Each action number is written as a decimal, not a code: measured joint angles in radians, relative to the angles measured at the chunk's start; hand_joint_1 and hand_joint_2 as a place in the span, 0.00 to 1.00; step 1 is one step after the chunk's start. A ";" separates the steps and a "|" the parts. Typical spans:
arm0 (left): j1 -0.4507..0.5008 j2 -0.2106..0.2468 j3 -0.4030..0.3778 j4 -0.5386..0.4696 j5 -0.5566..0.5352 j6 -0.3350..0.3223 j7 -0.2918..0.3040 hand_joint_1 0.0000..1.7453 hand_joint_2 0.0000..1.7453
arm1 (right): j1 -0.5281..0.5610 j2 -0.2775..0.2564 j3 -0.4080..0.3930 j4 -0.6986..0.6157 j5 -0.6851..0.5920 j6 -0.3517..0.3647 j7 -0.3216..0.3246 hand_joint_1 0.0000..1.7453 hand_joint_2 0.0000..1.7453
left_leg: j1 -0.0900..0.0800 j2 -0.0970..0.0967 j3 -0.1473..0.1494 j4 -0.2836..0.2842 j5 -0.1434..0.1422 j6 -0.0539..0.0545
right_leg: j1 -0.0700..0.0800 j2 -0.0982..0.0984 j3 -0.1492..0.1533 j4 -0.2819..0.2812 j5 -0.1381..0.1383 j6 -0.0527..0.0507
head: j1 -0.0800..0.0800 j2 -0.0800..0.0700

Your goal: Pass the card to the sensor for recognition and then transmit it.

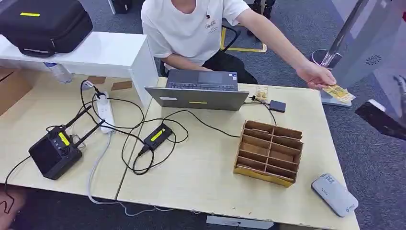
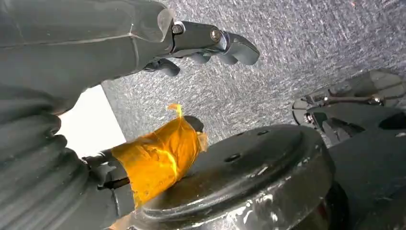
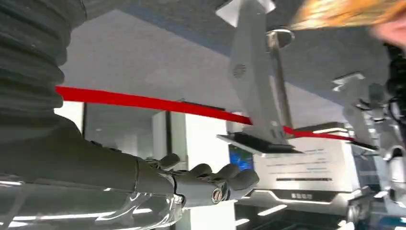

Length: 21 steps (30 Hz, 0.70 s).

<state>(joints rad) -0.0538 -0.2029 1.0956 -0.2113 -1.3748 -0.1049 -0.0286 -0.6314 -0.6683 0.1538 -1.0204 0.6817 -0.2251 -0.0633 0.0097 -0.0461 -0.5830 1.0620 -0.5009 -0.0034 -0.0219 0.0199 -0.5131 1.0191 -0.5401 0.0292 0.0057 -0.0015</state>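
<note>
Right wrist view is showing the right robot hand (image 3: 210,179) empty, fingers loosely spread, with the card (image 3: 344,12) blurred and cut off at the frame edge. The left robot hand (image 2: 210,43) is hanging over carpet, fingers apart, holding nothing. A person's hand (image 1: 313,75) is holding the card (image 1: 339,92) past the desk (image 1: 201,177) corner, its long axis pointing away from the person; its print is unreadable.

A wooden divider box (image 1: 269,152) stands on the table (image 1: 201,177); an open laptop (image 1: 200,91) lies beyond it, a grey pouch, perhaps a case (image 1: 334,194), nearer its right corner.
</note>
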 joint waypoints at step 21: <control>-0.008 -0.021 -0.002 0.000 -0.023 0.018 0.058 0.00 1.00 | -0.253 0.243 0.268 0.155 -0.037 -0.155 0.022 0.00 1.00 | 0.001 0.000 -0.001 0.000 0.002 -0.003 | -0.001 0.001 -0.003 0.003 0.001 -0.001 | 0.001 0.000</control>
<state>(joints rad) -0.0614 -0.2235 1.0941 -0.2113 -1.3977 -0.0866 0.0294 -0.8844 -0.4257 0.4219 -0.8656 0.6447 -0.3803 -0.0408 0.0105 -0.0461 -0.5835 1.0624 -0.4988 -0.0064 -0.0226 0.0206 -0.5162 1.0218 -0.5391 0.0281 0.0065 -0.0015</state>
